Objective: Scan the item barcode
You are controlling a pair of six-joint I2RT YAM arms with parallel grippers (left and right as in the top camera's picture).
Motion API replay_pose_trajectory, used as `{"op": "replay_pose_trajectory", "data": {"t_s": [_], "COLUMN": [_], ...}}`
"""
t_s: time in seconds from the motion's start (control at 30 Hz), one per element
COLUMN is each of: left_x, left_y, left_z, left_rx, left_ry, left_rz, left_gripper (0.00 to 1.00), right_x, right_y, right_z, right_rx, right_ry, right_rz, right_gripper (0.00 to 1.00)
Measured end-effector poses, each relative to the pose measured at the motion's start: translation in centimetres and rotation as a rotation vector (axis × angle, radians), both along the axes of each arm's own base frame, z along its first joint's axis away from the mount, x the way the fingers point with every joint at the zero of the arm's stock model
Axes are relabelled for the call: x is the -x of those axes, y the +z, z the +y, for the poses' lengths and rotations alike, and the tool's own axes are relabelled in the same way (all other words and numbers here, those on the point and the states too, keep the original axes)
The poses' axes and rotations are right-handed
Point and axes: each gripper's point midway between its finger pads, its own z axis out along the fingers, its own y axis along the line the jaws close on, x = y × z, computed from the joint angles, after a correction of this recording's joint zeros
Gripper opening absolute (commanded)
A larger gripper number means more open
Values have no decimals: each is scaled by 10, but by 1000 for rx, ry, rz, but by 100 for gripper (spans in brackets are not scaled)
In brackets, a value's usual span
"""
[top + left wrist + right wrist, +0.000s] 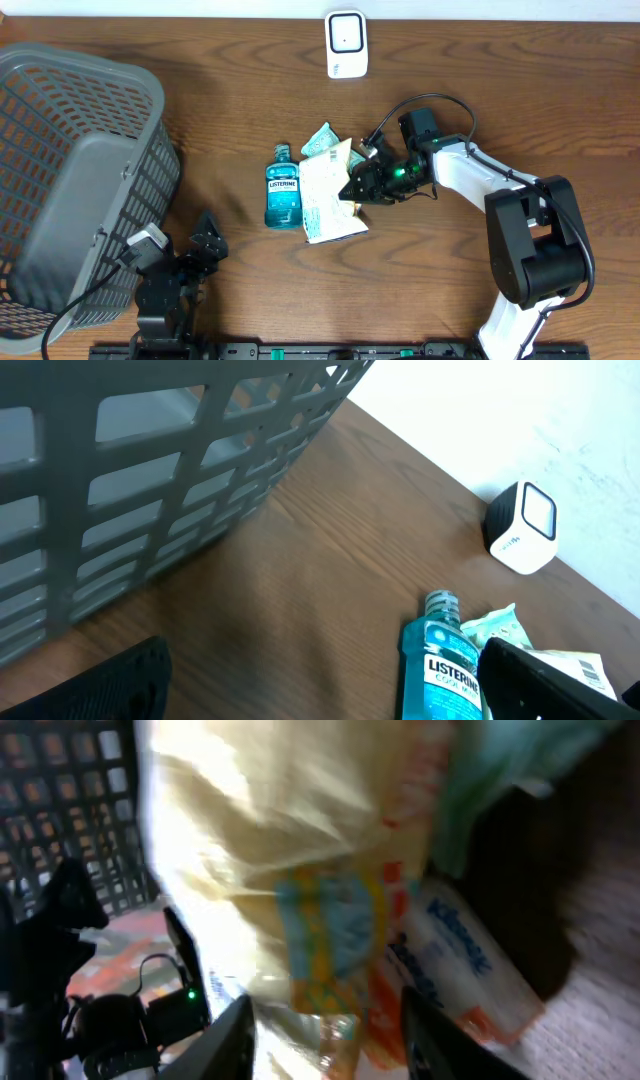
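Overhead — right end effector (352,190) is at the edge of the cream crinkled plastic packet (322,200), which lies on the brown wooden tabletop (240,100) just beside the blue mouthwash bottle (283,190). The white box scanner (346,44) is well apart. The left end effector (208,243) is near the grey plastic basket (100,70).
Left wrist — fingers (120,685) spread wide over the tabletop.
Right wrist — blurred; fingers (235,1030) stand apart, packet edge between them.

Mock shop checkout: grey shopping basket (60,120), white barcode scanner (346,43), mouthwash bottle (283,187), packets (325,200) on wood table (250,100).
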Motion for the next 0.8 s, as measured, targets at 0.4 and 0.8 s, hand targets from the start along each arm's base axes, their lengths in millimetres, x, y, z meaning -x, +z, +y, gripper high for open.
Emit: {"op": "replay_pose_trajectory", "data": {"t_s": [0.4, 0.8], "left_x": [0, 0], "left_y": [0, 0], "left_z": [0, 0], "left_rx": [0, 0], "left_ry": [0, 0], "left_rz": [0, 0], "left_gripper": [98, 98], "right_x": [-13, 5], "right_y": [21, 12], "right_z": [15, 39], "right_rx": [-145, -91], "right_ry": [50, 116], "right_rz": [-125, -136], "right_gripper": [99, 74]}}
